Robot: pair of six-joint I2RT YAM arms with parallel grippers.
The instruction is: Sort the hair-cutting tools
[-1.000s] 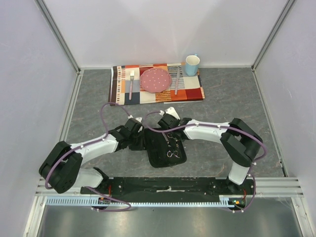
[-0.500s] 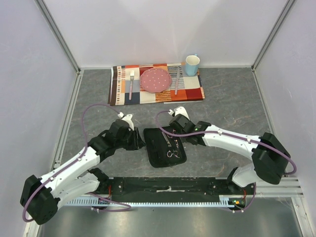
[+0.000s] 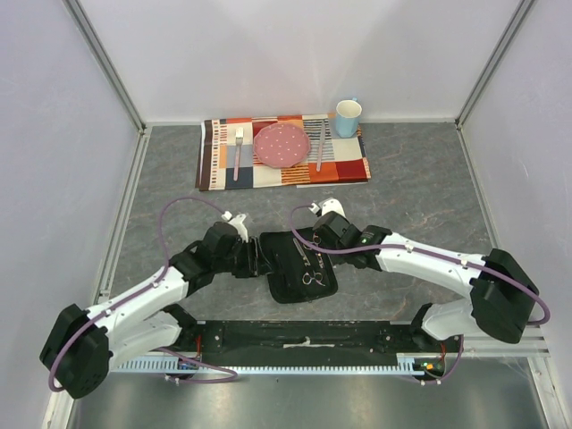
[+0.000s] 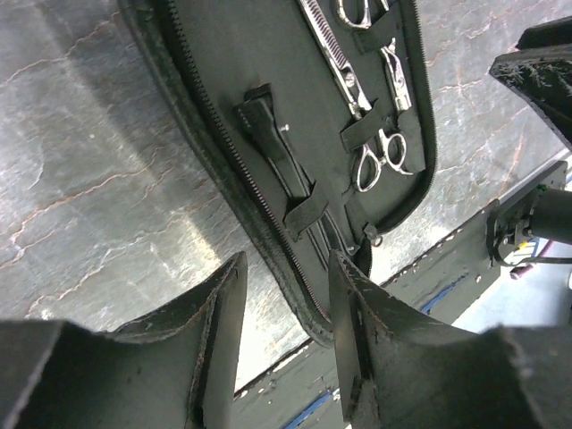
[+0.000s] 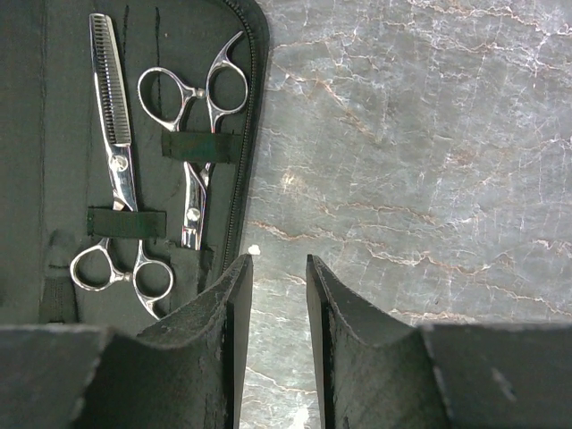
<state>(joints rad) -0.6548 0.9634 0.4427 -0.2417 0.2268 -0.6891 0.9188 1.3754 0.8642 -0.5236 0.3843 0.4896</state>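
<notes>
Jaws: left gripper [image 4: 286,259] parted, empty, at 9 o'clock edge of open black case [image 3: 279,268]. Right gripper [image 5: 277,261] parted, empty, at case's 1 o'clock corner.

Hair-cutting tools lie strapped inside case: thinning shears [image 5: 114,125] and plain scissors [image 5: 195,134] on 3 o'clock half, slim black folding razor on 9 o'clock half.

Step, likely: case laid open, no tool drawn yet.

Next: pinch ring handle, slide lengthwise from under strap.

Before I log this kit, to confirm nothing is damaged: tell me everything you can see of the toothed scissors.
The toothed scissors are shiny silver metal, blades closed, one blade cut into fine comb teeth. They lie in the open black case, tips up in the right wrist view, two ring handles below. A black elastic strap crosses them above the rings. A second pair lies alongside, reversed.
</notes>
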